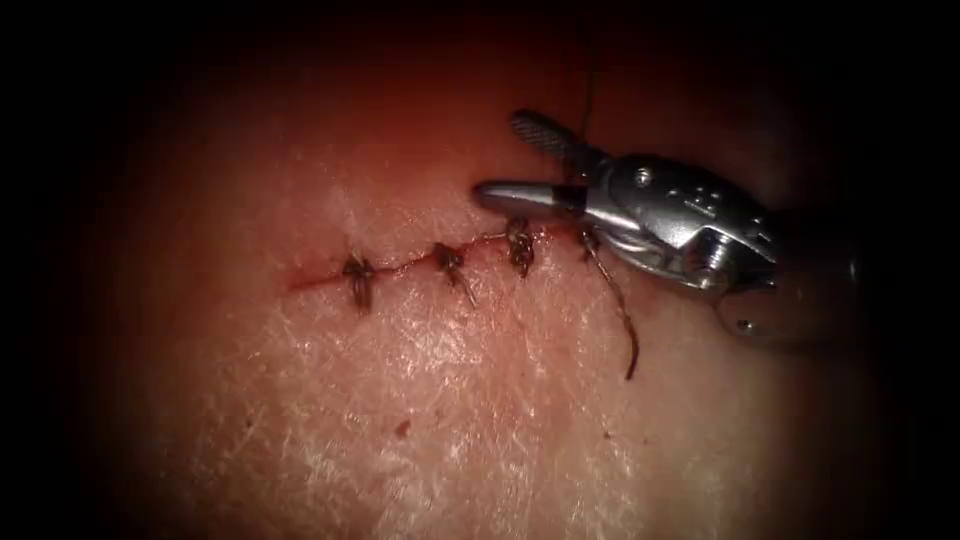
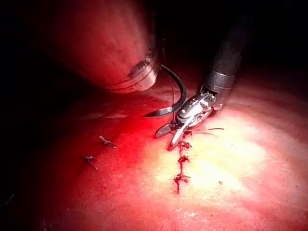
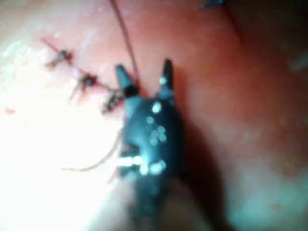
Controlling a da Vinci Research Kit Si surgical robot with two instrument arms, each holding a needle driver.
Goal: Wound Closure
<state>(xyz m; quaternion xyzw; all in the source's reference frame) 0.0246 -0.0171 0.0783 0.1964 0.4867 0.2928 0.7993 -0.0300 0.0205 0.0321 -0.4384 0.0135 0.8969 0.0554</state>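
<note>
L tool point(image 2: 132, 72) lies nearest the lens in the left wrist view, seen as a thick shaft end above the tissue point(image 1: 450, 420). You cannot tell what it holds.

Needle point(image 2: 179, 94): hangs just beside that shaft end, clear of the tissue, curve bowed toward R tool, one end lying near L tool's shaft end. It is not in the tissue. Its holder cannot be read from these views.

R tool point(image 1: 505, 158): enters from the right and sits at the right end of the cut point(image 1: 400, 268). Jaws are spread wide and pinch nothing. You see the same spread in the right wrist view point(image 3: 143, 66) and the left wrist view point(image 2: 167, 137).

Thread point(image 3: 126, 38): runs up and away from the cut, passing between the spread jaws, not gripped.

Cut: three knots point(image 1: 448, 258) stand along it, approx. evenly spaced. At the right end, under R tool's wrist, a long tail point(image 1: 615, 305) trails down over the tissue.

Cut ends point(image 2: 107, 141): two short pcs lie loose on the tissue, well apart from the cut.
</note>
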